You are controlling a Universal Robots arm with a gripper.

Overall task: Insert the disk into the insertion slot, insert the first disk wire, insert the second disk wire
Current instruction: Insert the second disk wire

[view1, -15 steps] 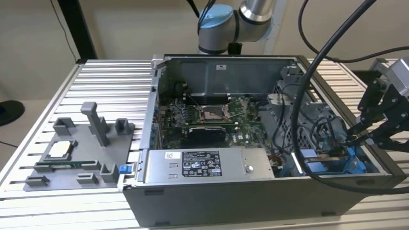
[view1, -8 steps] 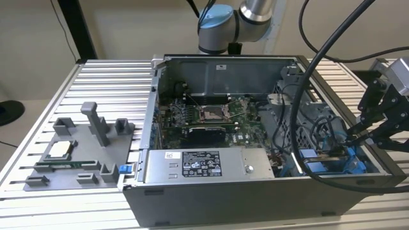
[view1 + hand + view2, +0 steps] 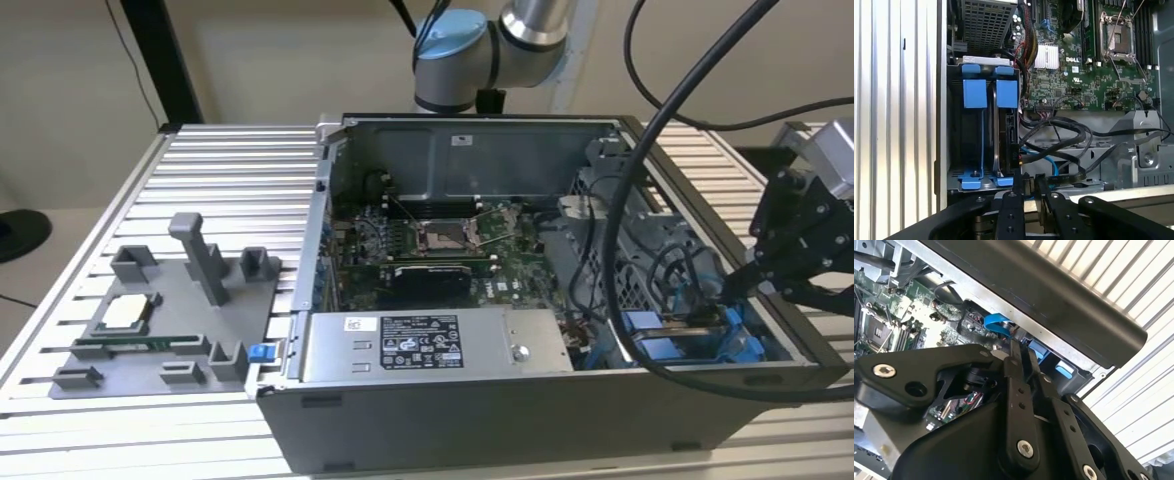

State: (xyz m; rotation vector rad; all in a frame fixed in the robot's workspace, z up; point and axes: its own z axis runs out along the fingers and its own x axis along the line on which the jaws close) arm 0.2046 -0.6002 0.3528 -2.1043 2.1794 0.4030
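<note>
In the first wrist view the disk (image 3: 1007, 131) stands on edge in the insertion slot (image 3: 955, 131), a grey metal bay with blue carrier tabs (image 3: 990, 93) at its far end. My gripper (image 3: 1028, 183) hovers at the disk's near end, its black fingers close together. A blue disk wire (image 3: 1050, 165) and black wires (image 3: 1069, 134) run from the board to the fingers. In the exterior view the gripper (image 3: 731, 292) reaches into the case's front corner on that view's right, over the slot (image 3: 694, 345). In the second wrist view the gripper (image 3: 1023, 347) is shut just below a blue wire (image 3: 996, 320).
The grey labelled power-supply box (image 3: 441, 343) lies along the case's front. The motherboard (image 3: 441, 240) fills the case floor, and a perforated cage (image 3: 986, 20) sits beyond the slot. A grey fixture (image 3: 167, 320) with parts rests on the slatted table at the exterior view's left.
</note>
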